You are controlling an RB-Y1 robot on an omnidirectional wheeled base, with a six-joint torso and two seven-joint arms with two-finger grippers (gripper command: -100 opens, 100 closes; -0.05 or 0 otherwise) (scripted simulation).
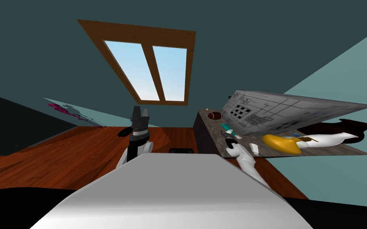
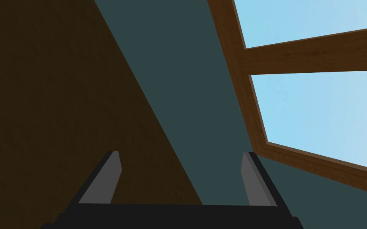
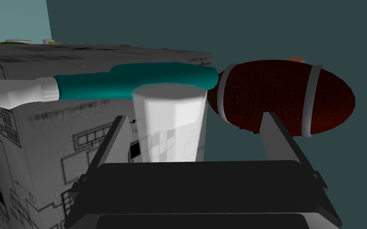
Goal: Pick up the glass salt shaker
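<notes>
Framing the upright salt shaker (image 3: 170, 119) at eleven o'clock within the wide-open right gripper (image 3: 197, 117), crowding one finger; probably needing centring before closing.

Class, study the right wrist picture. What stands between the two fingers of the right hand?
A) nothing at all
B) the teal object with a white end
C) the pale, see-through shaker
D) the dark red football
C: the pale, see-through shaker stands between the open fingers of the right hand. The football lies beyond one finger, and the teal object lies behind the shaker.
</notes>
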